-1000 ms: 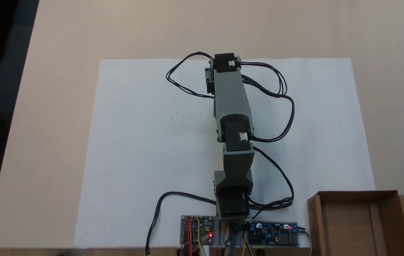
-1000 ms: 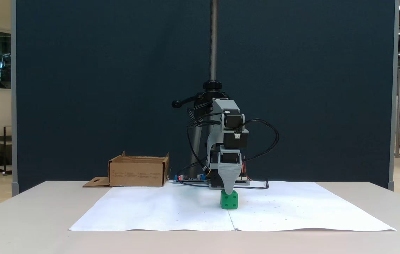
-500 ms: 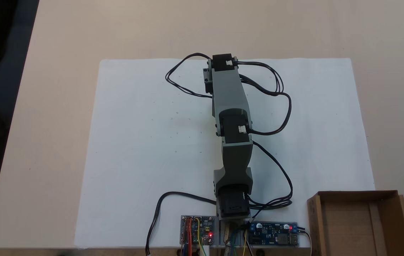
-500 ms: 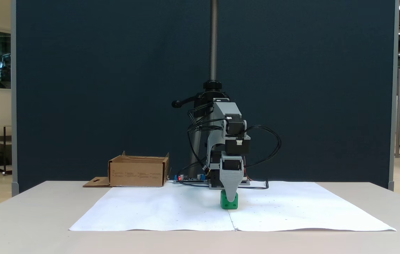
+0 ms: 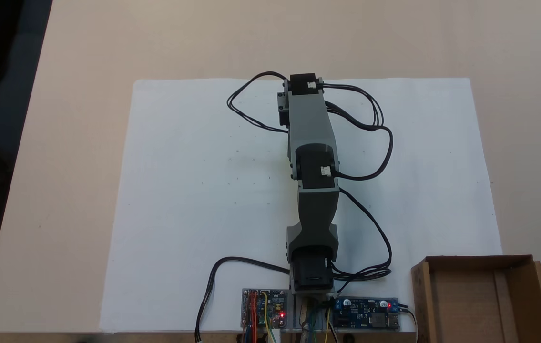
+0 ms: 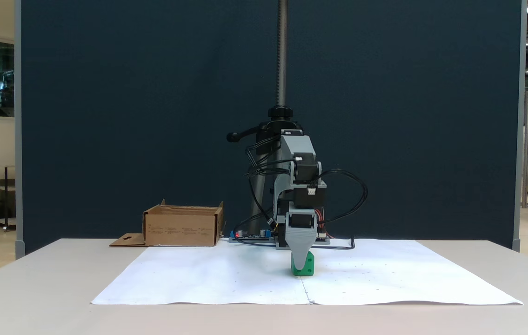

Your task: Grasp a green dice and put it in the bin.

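The green dice [image 6: 310, 267] sits on the white paper sheet [image 6: 226, 279] near the middle of the table. My gripper [image 6: 301, 268] points straight down onto it, and its grey wedge-shaped finger [image 6: 302, 242] covers the left part of the dice's front face. Just one tip shows, so the jaw gap is hidden. In the fixed view from above, the arm [image 5: 311, 138] stretches over the sheet and hides the dice. The bin [image 5: 465, 300] is a brown cardboard box at the bottom right there, and the bin [image 6: 182, 227] stands at the back left in the fixed view from the front.
Circuit boards [image 5: 320, 312] with lit red LEDs sit at the arm's base beside the bin. Black cables [image 5: 375, 138] loop off the arm to the right. A dark pole [image 6: 282, 56] and a blue partition stand behind the table.
The gripper has come down, from its tip just above the dice's top to its tip low over the dice's front. The arm swayed slightly sideways and back. The dice stays in place.
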Tool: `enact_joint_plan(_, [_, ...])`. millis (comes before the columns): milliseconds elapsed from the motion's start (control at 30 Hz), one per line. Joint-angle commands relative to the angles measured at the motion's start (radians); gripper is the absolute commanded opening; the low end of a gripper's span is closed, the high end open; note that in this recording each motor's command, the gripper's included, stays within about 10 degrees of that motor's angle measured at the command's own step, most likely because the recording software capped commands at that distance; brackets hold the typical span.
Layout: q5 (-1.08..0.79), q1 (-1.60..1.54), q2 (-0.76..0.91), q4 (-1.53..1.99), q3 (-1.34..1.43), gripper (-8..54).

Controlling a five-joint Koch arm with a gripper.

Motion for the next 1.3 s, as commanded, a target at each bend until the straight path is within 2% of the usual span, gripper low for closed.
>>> enact_joint_plan(0, [0.031,0.011,0.035,-0.028,0.006,43.3])
enact_joint_plan(300, [0.043,0.008,0.126,-0.094,0.086,43.2])
enact_joint_plan(1267, [0.112,-0.057,0.147,-0.213,0.158,43.1])
